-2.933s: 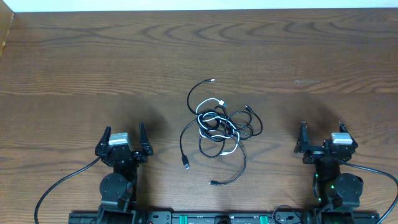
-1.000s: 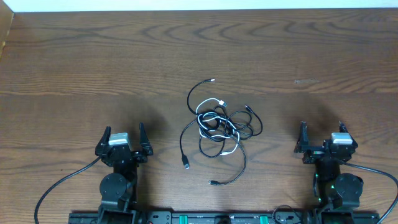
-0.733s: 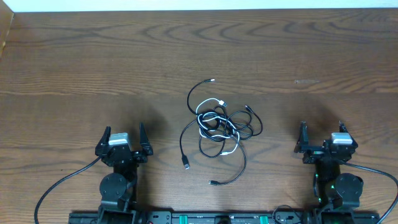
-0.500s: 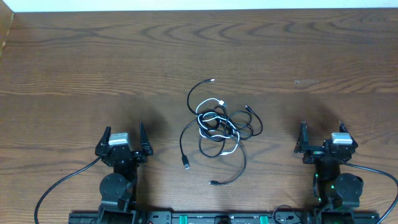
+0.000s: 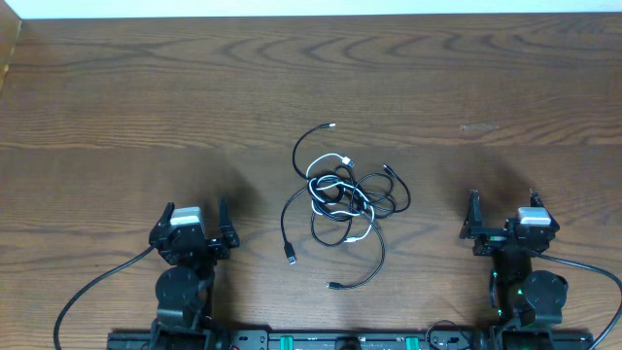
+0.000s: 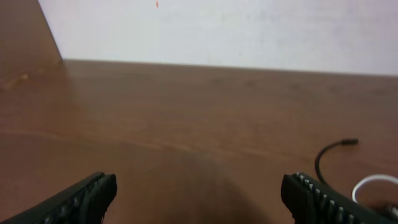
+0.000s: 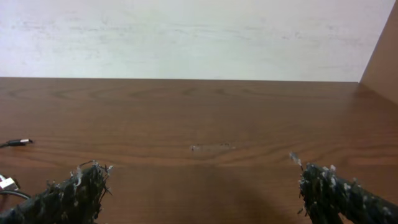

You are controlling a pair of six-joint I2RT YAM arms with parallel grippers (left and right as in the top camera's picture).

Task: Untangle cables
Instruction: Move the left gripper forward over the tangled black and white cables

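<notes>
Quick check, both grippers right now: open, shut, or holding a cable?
Left gripper: open, holding nothing.
Right gripper: open, holding nothing.

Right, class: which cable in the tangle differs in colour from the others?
The white cable, which threads through the middle of the tangle. The other cables are all black.

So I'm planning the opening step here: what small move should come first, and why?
Probably reach the left arm's fingers to the right toward the loose thin black cable trailing off the tangled pile of black and white cables. They stand open and empty, and that strand lies free on the pile's left side, closest to them.
</notes>
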